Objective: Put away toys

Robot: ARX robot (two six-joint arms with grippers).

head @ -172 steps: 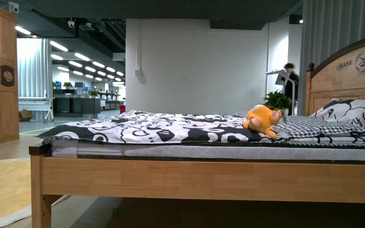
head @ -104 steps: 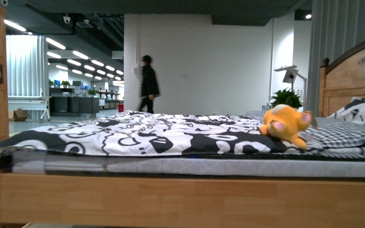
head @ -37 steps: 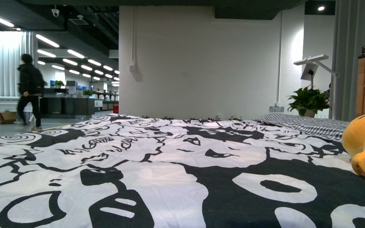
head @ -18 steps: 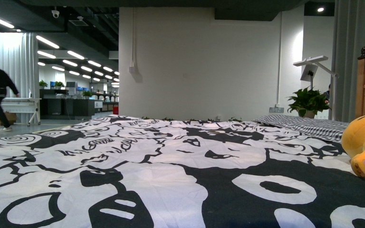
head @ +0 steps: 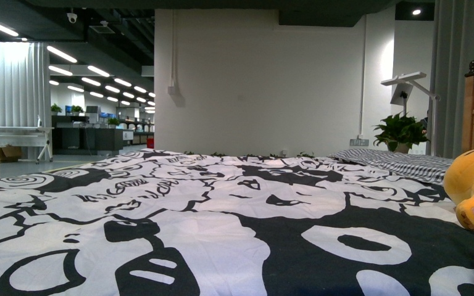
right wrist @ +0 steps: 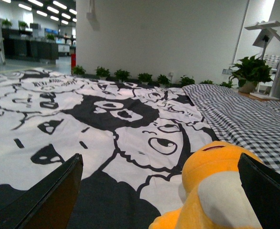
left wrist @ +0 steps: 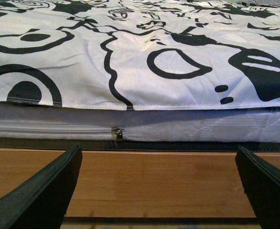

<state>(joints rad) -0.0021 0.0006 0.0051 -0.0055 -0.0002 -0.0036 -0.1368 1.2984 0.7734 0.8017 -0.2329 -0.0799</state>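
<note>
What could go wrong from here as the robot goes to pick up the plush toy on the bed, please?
1. The plush toy lies on the loose duvet; the open right gripper might pinch fabric along with it.
2. The open left gripper sits low, facing the wooden bed rail; moving forward could strike it.
3. In the front view the plush toy is cut off at the edge, so aiming may be poor.

Even indoor light, softness up close.
Ceiling strip lights [head: 77, 73] glow bright in the far hall; the white wall [head: 259, 80] is evenly lit. The bedspread [head: 179, 216] carries a soft sheen. In the right wrist view the plush toy [right wrist: 206, 164] is out of focus, and the jaws in both wrist views are dark silhouettes.
</note>
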